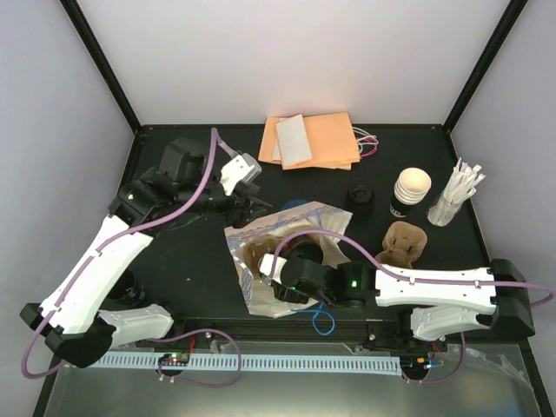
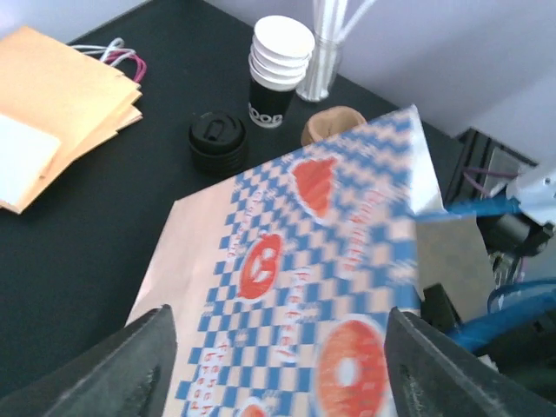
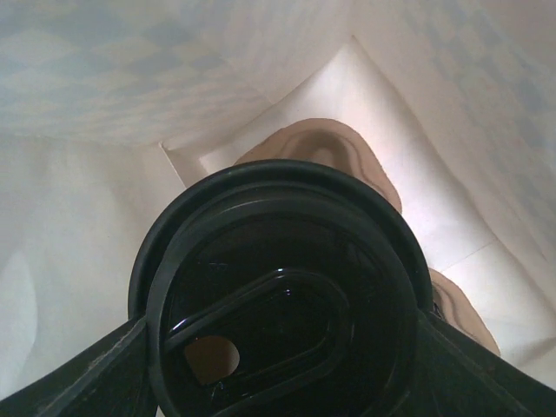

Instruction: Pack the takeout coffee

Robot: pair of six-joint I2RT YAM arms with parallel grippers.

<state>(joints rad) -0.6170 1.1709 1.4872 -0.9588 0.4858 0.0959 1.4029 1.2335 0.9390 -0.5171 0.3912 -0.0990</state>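
A black table (image 1: 195,278) is filling the overhead view, with two white robot arms reaching onto it from the near edge. A paper bag (image 1: 321,217) printed with blue checks and orange doughnuts is standing upright in the middle, its mouth facing up. A stack of flat orange envelopes (image 1: 326,143) is lying at the far edge, a white sheet (image 1: 294,139) resting on top.

The left gripper (image 2: 278,369) is hovering over the bag's far left edge, its jaws standing wide apart and gripping nothing. The right gripper (image 3: 282,373) is reaching into the bag's mouth.

Right of the bag, a brown moulded-pulp carrier (image 1: 406,241) is sitting on the table. Beyond it, a stack of cream cups (image 1: 410,191) is standing upright beside a clear holder of white sticks (image 1: 456,195). A short pile of black lids (image 1: 361,200) is sitting just left of the cups.

The takeout coffee (image 3: 278,295) is sitting inside the bag, its round black lid facing the right wrist camera, with the right jaws clamping it from both sides.
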